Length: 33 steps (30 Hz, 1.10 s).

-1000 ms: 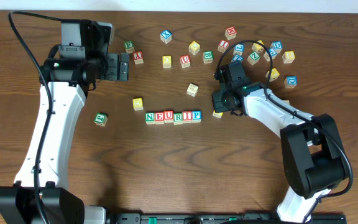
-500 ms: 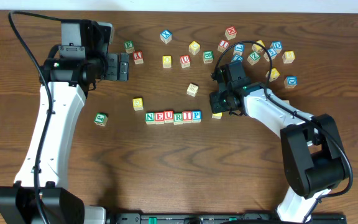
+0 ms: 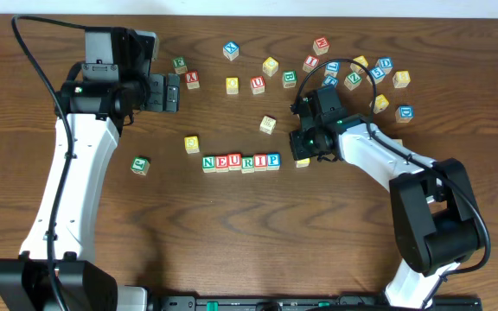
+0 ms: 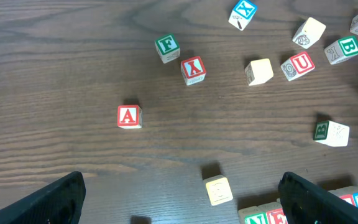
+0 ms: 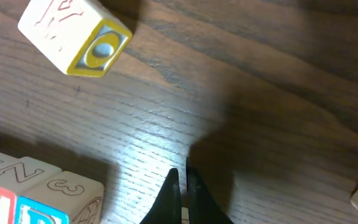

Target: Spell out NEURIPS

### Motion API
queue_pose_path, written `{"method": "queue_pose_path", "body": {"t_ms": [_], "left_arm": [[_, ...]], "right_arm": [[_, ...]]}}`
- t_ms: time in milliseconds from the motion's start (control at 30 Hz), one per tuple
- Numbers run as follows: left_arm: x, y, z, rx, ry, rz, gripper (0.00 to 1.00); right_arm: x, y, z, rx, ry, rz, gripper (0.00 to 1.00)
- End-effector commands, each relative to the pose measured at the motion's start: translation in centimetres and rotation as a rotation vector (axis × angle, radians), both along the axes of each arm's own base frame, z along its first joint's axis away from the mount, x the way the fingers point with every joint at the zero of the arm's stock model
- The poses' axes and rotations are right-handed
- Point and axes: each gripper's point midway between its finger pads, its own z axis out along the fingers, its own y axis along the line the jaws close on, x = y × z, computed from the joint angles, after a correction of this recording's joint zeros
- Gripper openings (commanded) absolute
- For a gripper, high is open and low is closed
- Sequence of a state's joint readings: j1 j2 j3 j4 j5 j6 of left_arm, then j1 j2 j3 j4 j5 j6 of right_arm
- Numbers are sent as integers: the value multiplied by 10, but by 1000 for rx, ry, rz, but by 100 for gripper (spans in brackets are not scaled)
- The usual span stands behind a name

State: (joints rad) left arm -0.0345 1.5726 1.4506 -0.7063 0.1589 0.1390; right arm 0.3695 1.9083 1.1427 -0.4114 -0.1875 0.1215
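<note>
R pincer [image 5: 182,177] was pinched shut w/ nothing betw. its tips, which sat close to the bare tabletop [image 3: 232,233]. Just left of it lay the N-E-U-R-I-P row [image 3: 240,161], cubes touching side by side, approx. mid-tabletop. A yellow-faced cube [image 3: 303,161] sat just right of the P, apart from it & partly hidden under the R pincer. L pincer [image 3: 172,92] stood wide, holding nothing, at far left, w/ a red A cube [image 4: 128,116] near it. Loose cubes [image 3: 353,73] were scattered at far right.
</note>
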Motion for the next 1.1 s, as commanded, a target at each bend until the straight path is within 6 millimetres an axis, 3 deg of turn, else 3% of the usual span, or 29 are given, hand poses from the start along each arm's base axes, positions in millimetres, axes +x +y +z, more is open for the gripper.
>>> {"method": "queue_pose_path", "body": {"t_ms": [0,267,633,833,1067], "left_arm": [[3,0,12,1,-30,-9,98],[3,0,12,1,-30,-9,98],[3,0,12,1,-30,-9,98],[3,0,12,1,-30,-9,98],[3,0,12,1,-30,-9,98]], "right_arm": [[-5,8,-1,-1,0,36,1],[8,-3,1,-46,-43,-4,1],[19,-48,-2,-166,-53,-122,1],[7,-60,-8,-189,11,-144,1],[-13,-56,-13,-208,82,-122,1]]}}
